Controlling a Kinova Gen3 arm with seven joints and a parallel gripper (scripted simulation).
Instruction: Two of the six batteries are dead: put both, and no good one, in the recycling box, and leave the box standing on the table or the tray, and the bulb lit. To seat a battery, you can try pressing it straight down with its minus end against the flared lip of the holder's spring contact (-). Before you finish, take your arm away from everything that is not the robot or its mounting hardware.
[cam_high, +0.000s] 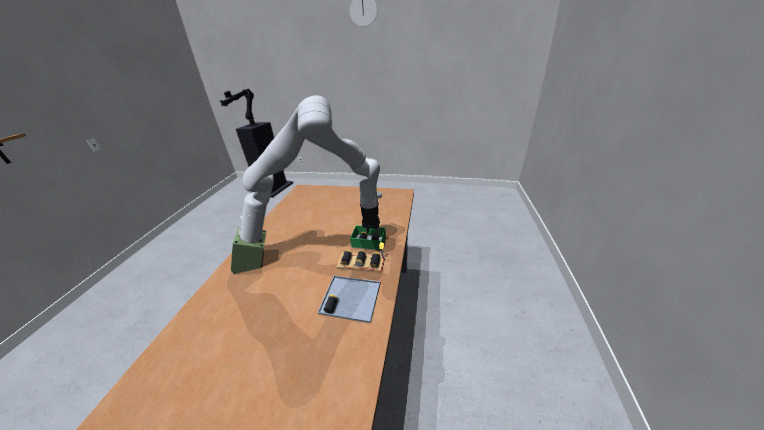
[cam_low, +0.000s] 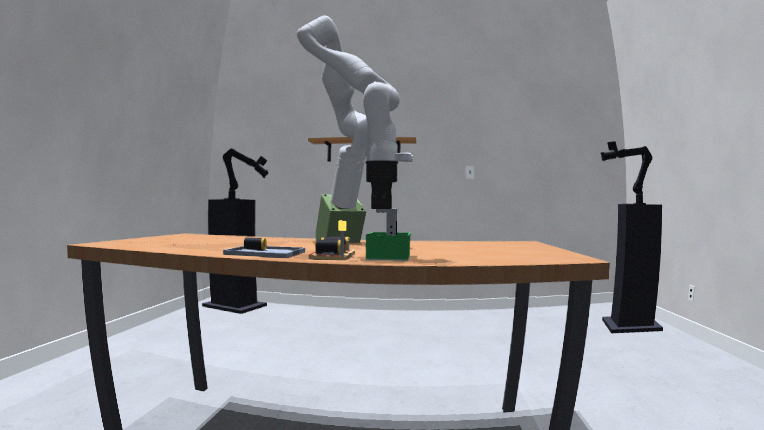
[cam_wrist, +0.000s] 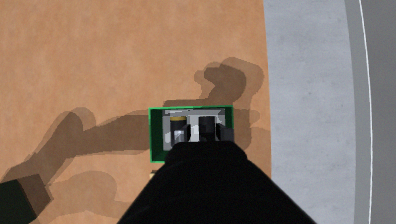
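Observation:
The green recycling box (cam_high: 369, 233) stands on the table beyond the holder and also shows in the exterior view (cam_low: 387, 245). In the wrist view the box (cam_wrist: 191, 132) holds two batteries lying side by side, one with a yellow end (cam_wrist: 177, 127) and one dark (cam_wrist: 206, 125). My gripper (cam_low: 391, 227) is open and empty, with its fingertips at the box's rim, right over the batteries. The wooden holder (cam_high: 359, 263) carries three batteries. The bulb (cam_high: 381, 245) beside it shows bright yellow. One battery (cam_high: 330, 303) lies on the grey tray (cam_high: 350, 298).
The arm's green base (cam_high: 248, 256) stands at the table's left side. The holder, box and tray sit close to the table's right edge (cam_high: 398, 267). Black camera stands (cam_low: 636, 267) are on the floor around the table.

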